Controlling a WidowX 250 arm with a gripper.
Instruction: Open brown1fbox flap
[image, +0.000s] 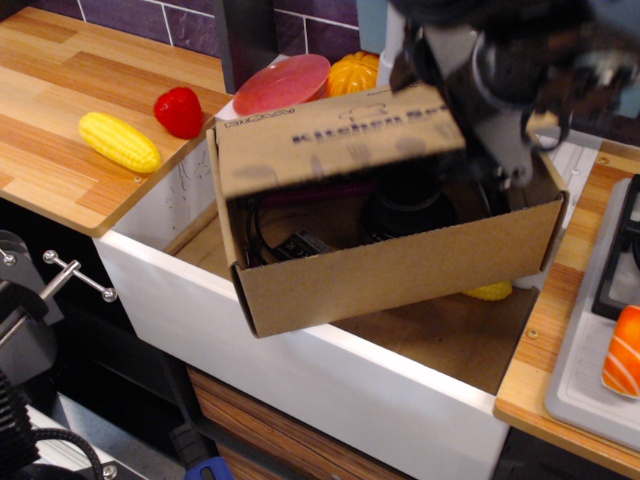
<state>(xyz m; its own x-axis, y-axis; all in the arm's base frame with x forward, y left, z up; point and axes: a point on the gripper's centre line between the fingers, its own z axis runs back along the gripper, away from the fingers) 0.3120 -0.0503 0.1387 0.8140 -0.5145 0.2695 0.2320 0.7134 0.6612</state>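
Note:
The brown1fbox (400, 275) stands in the white sink (300, 370), its plain front wall towards me. Its flap (330, 145), with blurred dark blue lettering, is lifted and tilted up along its front edge, so the box's inside shows with dark objects (405, 205) in it. My gripper (462, 100) is at the flap's right end, above the box's right side. It is motion-blurred and appears shut on the flap's edge. The fingertips are hard to make out.
A yellow corn (120, 142) and a red strawberry (179, 111) lie on the wooden counter at left. A pink plate (283, 83) and an orange pumpkin (355, 72) sit behind the box. A yellow item (490, 291) lies in the sink. A salmon sushi (624, 352) is on the grey tray (590, 380).

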